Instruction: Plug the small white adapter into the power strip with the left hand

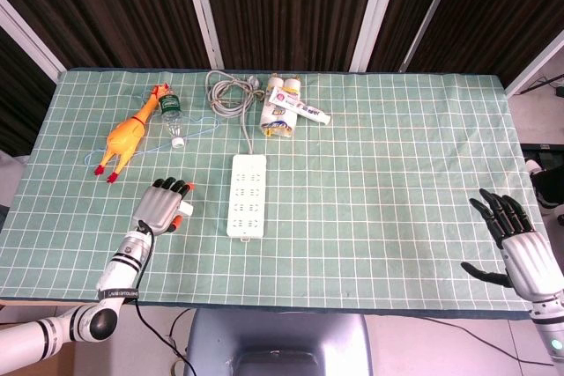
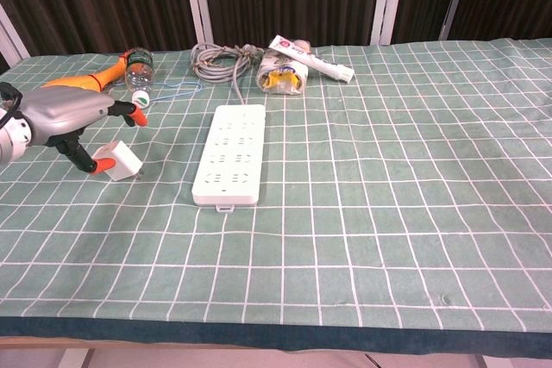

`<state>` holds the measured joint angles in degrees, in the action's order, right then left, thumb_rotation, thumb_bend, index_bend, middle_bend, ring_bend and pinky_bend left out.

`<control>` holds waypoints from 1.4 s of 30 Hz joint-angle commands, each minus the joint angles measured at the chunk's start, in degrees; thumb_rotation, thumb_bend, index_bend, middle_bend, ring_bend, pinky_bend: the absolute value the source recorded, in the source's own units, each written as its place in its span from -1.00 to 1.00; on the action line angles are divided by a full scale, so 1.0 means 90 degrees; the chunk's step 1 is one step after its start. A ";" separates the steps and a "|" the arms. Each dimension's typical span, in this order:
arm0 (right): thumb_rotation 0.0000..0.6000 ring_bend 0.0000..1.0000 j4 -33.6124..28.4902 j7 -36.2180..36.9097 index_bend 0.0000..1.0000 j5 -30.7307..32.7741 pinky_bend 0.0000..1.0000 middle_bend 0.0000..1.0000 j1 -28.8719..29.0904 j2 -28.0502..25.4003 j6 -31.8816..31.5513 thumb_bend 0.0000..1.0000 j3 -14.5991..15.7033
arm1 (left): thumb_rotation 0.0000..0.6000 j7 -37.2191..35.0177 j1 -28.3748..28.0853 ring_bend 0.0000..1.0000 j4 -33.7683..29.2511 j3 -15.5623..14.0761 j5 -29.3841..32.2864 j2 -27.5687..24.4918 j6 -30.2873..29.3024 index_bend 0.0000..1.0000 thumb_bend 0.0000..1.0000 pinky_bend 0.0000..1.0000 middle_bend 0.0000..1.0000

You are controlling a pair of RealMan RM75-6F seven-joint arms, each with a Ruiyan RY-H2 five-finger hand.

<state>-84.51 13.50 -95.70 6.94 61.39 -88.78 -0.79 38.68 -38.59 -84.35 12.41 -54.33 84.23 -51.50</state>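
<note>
The small white adapter lies on the green checked cloth, left of the white power strip. My left hand is low at the adapter's left, with the adapter between its thumb and fingers. The thumb tip sits by the adapter's left side, and nothing is gripped. In the head view the left hand covers most of the adapter, and the power strip lies a short way to the right. My right hand stays open at the table's right front corner, holding nothing.
A yellow rubber chicken and a small bottle lie at the back left. The strip's coiled grey cable and a bundle of tubes sit behind the strip. The table's front edge is close.
</note>
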 commanded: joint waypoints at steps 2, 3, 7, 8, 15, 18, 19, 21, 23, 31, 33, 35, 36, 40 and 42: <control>1.00 -1.00 0.0054 0.0042 -1.00 0.0014 -0.91 -0.88 -0.0012 0.0028 -0.0002 -1.00 0.0011 | 1.00 -0.0056 -0.0061 -0.56 0.0161 -0.0044 0.0372 0.0030 -0.0042 -0.40 -0.27 -0.49 -0.46; 1.00 -1.00 0.0062 0.0046 -1.00 0.0014 -0.91 -0.88 -0.0013 0.0034 -0.0003 -1.00 0.0012 | 1.00 -0.0127 -0.0054 -0.53 0.0169 -0.0055 0.0404 0.0022 -0.0034 -0.37 -0.27 -0.47 -0.42; 1.00 -1.00 0.0075 0.0046 -1.00 0.0015 -0.91 -0.88 -0.0015 0.0050 0.0002 -1.00 0.0018 | 1.00 -0.0508 -0.0061 -0.45 0.0230 -0.0081 0.0470 0.0009 0.0099 -0.31 -0.27 -0.43 -0.32; 1.00 -1.00 0.0072 0.0042 -1.00 0.0015 -0.91 -0.88 -0.0013 0.0050 0.0002 -1.00 0.0018 | 1.00 -0.0604 -0.0074 -0.44 0.0267 -0.0086 0.0480 0.0018 0.0135 -0.30 -0.27 -0.43 -0.31; 1.00 -1.00 0.0060 0.0032 -1.00 0.0042 -0.91 -0.88 0.0002 0.0045 0.0043 -1.00 0.0013 | 1.00 -0.1029 -0.0167 -0.39 0.0469 -0.0107 0.0445 0.0121 0.0210 -0.23 -0.27 -0.39 -0.24; 1.00 -1.00 0.0067 0.0036 -1.00 0.0051 -0.91 -0.88 0.0002 0.0052 0.0059 -1.00 0.0020 | 1.00 -0.1139 -0.0214 -0.37 0.0561 -0.0111 0.0482 0.0165 0.0233 -0.22 -0.28 -0.37 -0.23; 1.00 -1.00 0.0073 0.0040 -1.00 0.0058 -0.91 -0.88 0.0000 0.0053 0.0063 -1.00 0.0021 | 1.00 -0.1171 -0.0225 -0.36 0.0592 -0.0113 0.0488 0.0178 0.0234 -0.21 -0.28 -0.36 -0.22; 1.00 -1.00 0.0084 0.0051 -1.00 0.0078 -0.91 -0.88 -0.0003 0.0051 0.0076 -1.00 0.0022 | 1.00 -0.1253 -0.0234 -0.33 0.0665 -0.0121 0.0474 0.0215 0.0203 -0.18 -0.28 -0.34 -0.18; 1.00 -1.00 0.0093 0.0062 -1.00 0.0091 -0.91 -0.88 -0.0005 0.0049 0.0087 -1.00 0.0024 | 1.00 -0.1360 -0.0230 -0.31 0.0720 -0.0135 0.0453 0.0238 0.0193 -0.15 -0.28 -0.33 -0.15; 1.00 -1.00 0.0114 0.0050 -1.00 0.0130 -0.91 -0.88 -0.0015 0.0056 0.0113 -1.00 0.0027 | 1.00 -0.2282 -0.0180 -0.21 0.0915 -0.0016 0.0343 0.0323 0.0396 -0.01 -0.27 -0.26 -0.01; 1.00 -1.00 0.0119 0.0039 -1.00 0.0143 -0.91 -0.88 -0.0023 0.0059 0.0116 -1.00 0.0029 | 1.00 -0.2754 -0.0137 -0.12 0.1024 0.0101 0.0234 0.0413 0.0411 0.12 -0.27 -0.21 0.12; 1.00 -1.00 0.0120 0.0040 -1.00 0.0151 -0.91 -0.88 -0.0029 0.0058 0.0116 -1.00 0.0030 | 1.00 -0.3066 -0.0124 -0.02 0.1105 0.0166 0.0061 0.0442 0.0397 0.24 -0.26 -0.16 0.23; 1.00 -1.00 0.0121 0.0039 -1.00 0.0157 -0.91 -0.88 -0.0033 0.0056 0.0113 -1.00 0.0029 | 1.00 -0.3172 -0.0131 0.03 0.1111 0.0183 -0.0065 0.0420 0.0371 0.29 -0.25 -0.13 0.30; 1.00 -1.00 0.0101 0.0024 -1.00 0.0158 -0.91 -0.88 -0.0047 0.0036 0.0083 -1.00 0.0020 | 1.00 -0.2956 -0.0303 0.10 0.0775 0.0198 -0.0248 0.0132 0.0406 0.39 -0.25 -0.11 0.39; 1.00 -1.00 0.0079 0.0009 -1.00 0.0153 -0.91 -0.88 -0.0047 0.0032 0.0074 -1.00 0.0015 | 1.00 -0.2569 -0.0475 0.11 0.0496 0.0227 -0.0199 -0.0017 0.0391 0.40 -0.25 -0.11 0.40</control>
<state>-83.79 13.59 -94.31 6.53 61.69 -88.09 -0.65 11.88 -41.14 -77.05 13.95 -56.25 85.93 -47.97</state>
